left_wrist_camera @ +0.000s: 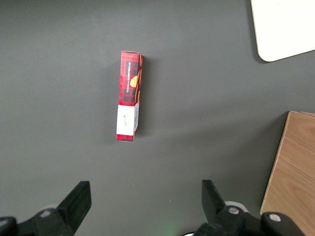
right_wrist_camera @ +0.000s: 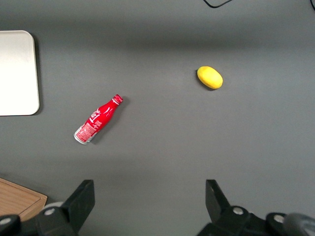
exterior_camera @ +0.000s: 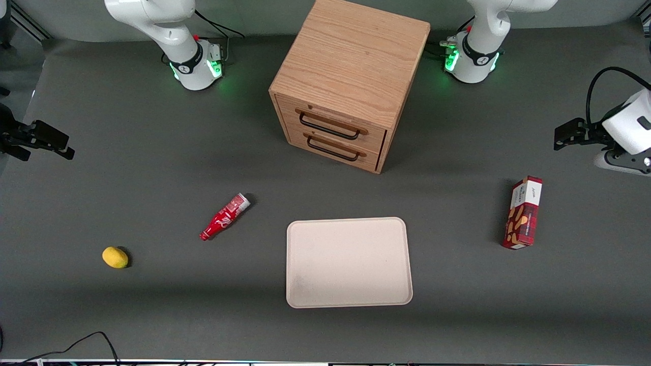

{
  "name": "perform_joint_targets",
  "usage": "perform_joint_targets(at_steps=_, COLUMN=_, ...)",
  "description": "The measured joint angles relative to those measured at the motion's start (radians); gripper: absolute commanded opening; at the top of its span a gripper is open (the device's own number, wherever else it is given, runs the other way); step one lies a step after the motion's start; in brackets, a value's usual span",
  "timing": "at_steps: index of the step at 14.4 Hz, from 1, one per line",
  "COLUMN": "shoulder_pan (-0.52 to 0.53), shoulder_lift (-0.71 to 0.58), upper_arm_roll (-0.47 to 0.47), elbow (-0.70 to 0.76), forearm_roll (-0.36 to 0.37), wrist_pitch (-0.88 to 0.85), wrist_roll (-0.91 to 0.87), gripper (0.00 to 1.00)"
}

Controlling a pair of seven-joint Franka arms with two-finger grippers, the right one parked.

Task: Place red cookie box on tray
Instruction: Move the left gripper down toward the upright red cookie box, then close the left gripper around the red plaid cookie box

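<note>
Red cookie box (exterior_camera: 523,213) is lying on the table (exterior_camera: 152,168) toward the working arm's end, well apart from the tray (exterior_camera: 349,262). It is looking like thin card, light and easy to crush, so gentle squeezing across its two long narrow sides, near the middle, is looking best. The end effector (left_wrist_camera: 142,206) is hanging high above the box with fingers spread wide, holding nothing. Its fingertips are showing in the front view.

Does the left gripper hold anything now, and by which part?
Nothing. The gripper is open, above the table, apart from the box, which lies untouched.
</note>
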Motion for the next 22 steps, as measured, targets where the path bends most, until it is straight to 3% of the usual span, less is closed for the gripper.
perform_joint_targets(at_steps=9, shoulder_pan=0.001, shoulder_lift=0.087, upper_arm_roll=0.016, elbow=0.04, forearm_roll=0.0, wrist_pitch=-0.02, wrist_roll=0.0, gripper=1.0)
perform_joint_targets(at_steps=22, shoulder_pan=0.016, shoulder_lift=0.258, upper_arm_roll=0.068, elbow=-0.376, forearm_roll=-0.038, wrist_pitch=0.709, wrist_roll=0.228, gripper=1.0)
